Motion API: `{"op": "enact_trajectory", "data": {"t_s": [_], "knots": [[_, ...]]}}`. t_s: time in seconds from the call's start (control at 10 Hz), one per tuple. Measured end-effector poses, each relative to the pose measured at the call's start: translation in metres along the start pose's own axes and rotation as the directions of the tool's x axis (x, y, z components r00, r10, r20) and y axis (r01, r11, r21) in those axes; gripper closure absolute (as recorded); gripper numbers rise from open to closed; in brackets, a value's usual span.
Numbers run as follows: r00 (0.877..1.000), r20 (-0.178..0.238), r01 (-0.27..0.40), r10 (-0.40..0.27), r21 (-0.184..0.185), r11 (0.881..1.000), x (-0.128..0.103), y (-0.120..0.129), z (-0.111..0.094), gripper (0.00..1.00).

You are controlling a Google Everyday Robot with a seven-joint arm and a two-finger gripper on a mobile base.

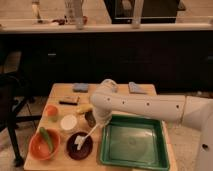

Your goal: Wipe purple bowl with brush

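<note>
The gripper (92, 120) hangs low over the wooden table (64, 93), closed on the upper end of the brush (86, 135), whose pale handle slants down and to the left. The brush's white head rests inside the purple bowl (86, 152), which sits at the table's front edge and holds nothing else visible. Just right of the bowl lies a green tray (133, 144), its floor bare. Left of it an orange bowl (33, 148) holds a long green vegetable (46, 139). Behind the purple bowl stands a white bowl (68, 122), its contents unclear, and further back a small orange cup (51, 111).
</note>
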Motion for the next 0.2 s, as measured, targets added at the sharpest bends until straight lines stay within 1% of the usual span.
{"op": "enact_trajectory", "data": {"t_s": [0.2], "knots": [[0.999, 0.027, 0.031, -0.031, -0.001, 1.000, -0.0139, 0.0039, 0.0002, 1.00]]}}
